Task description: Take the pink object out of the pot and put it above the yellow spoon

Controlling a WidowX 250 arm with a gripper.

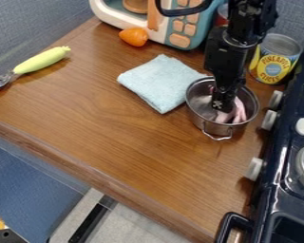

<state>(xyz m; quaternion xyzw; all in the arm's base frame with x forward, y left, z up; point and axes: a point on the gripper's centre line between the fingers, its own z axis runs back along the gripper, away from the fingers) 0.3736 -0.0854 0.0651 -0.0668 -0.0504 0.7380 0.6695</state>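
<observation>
Black robot arm (pixel 234 38) and small metal pot (pixel 207 125) on a wood-grained tabletop (pixel 135 142), camera view. The arm enters from the top edge, right of centre, and hangs down over the pot, with the gripper (pixel 223 103) lowered inside the rim. Whether the gripper is open or closed, or grips anything, cannot be told from this angle. The pink object (pixel 239 113) is in the pot; its visible parts lie chiefly on the right and near side of the interior, beside and partly behind the gripper. The pot is upright, with a wire handle (pixel 217 137) projecting from its near side.

A light blue cloth (pixel 159 84) lies flat to the left of the pot, one corner close to the rim. The yellow spoon (pixel 42 60) lies well apart, at the far left: its yellow-green handle points to the upper right, and its metal bowl reaches the left edge of the view. At the back stands a toy microwave (pixel 182 26) in teal and white with orange buttons; an orange toy (pixel 134 36) rests just in front of it. A can (pixel 275 59) with a yellow and blue label stands upright behind the pot, to its right. Along the right side is a dark blue toy stove (pixel 278 185), its pale knobs (pixel 269 120) facing the pot and the tabletop.
</observation>
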